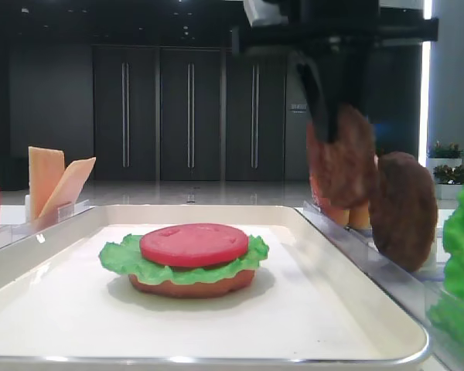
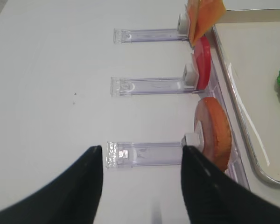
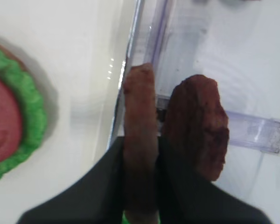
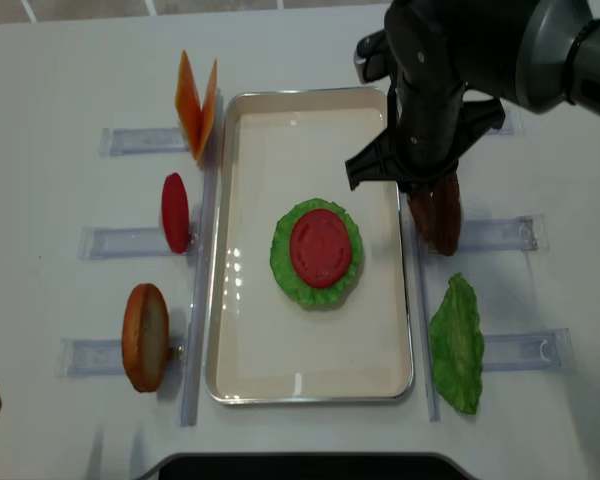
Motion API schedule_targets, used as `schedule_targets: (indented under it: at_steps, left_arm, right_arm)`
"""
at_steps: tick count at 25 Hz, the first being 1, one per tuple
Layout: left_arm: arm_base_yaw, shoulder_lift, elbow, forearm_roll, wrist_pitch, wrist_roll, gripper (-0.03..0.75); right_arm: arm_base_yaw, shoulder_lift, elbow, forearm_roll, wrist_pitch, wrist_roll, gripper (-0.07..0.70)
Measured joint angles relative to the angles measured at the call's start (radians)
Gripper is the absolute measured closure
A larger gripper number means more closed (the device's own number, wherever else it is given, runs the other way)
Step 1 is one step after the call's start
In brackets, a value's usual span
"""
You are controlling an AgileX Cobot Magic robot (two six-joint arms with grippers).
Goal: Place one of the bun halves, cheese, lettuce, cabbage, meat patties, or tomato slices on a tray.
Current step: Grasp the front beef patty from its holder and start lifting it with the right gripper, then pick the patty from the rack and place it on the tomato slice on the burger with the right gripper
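Note:
My right gripper (image 3: 140, 156) is shut on a dark brown meat patty (image 3: 139, 116), held on edge over the clear rack just outside the tray's right rim (image 3: 130, 56). A second meat patty (image 3: 198, 123) stands close beside it in the rack. From the front, the held patty (image 1: 342, 166) hangs under the black fingers (image 1: 319, 97), with the other patty (image 1: 404, 209) nearer. On the cream tray (image 4: 242, 330) lies a bun half (image 1: 192, 284) topped with lettuce (image 1: 124, 259) and a tomato slice (image 1: 193, 243). My left gripper (image 2: 142, 156) is open over the table left of the tray.
Left of the tray, clear racks hold cheese slices (image 4: 197, 95), a tomato slice (image 4: 175, 212) and a bun half (image 4: 145, 337). A lettuce leaf (image 4: 457, 345) stands in a rack (image 4: 525, 350) right of the tray. The right arm (image 4: 440, 70) reaches over the tray's far right corner.

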Motion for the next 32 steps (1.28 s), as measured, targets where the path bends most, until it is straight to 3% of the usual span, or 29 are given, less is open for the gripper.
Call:
schedule_targets:
  at_steps: [4, 8, 11, 14, 17, 23, 27, 32]
  left_arm:
    - [0.0, 0.0, 0.0, 0.0, 0.0, 0.0, 0.307]
    - [0.0, 0.0, 0.0, 0.0, 0.0, 0.0, 0.307]
    - [0.0, 0.0, 0.0, 0.0, 0.0, 0.0, 0.307]
    - [0.0, 0.0, 0.0, 0.0, 0.0, 0.0, 0.307]
    - [0.0, 0.0, 0.0, 0.0, 0.0, 0.0, 0.307]
    - [0.0, 0.0, 0.0, 0.0, 0.0, 0.0, 0.307]
    - [0.0, 0.0, 0.0, 0.0, 0.0, 0.0, 0.307]
    - [0.0, 0.0, 0.0, 0.0, 0.0, 0.0, 0.307]
  right_arm:
    - [0.002, -0.018, -0.111, 0.062, 0.014, -0.032, 0.505]
    - [0.002, -0.02, -0.125, 0.254, 0.003, -0.153, 0.505]
    - [0.005, -0.018, -0.125, 0.551, -0.078, -0.357, 0.505]
    - [0.011, -0.018, -0.124, 0.733, -0.153, -0.501, 0.505]
    - [0.011, -0.015, -0.081, 0.802, -0.22, -0.586, 0.505]
    - [0.01, 0.031, 0.117, 0.894, -0.38, -0.727, 0.505]
    - [0.006, 0.044, 0.129, 0.889, -0.416, -0.757, 0.505]
    - [-0.006, 0.052, 0.129, 0.87, -0.418, -0.775, 0.505]
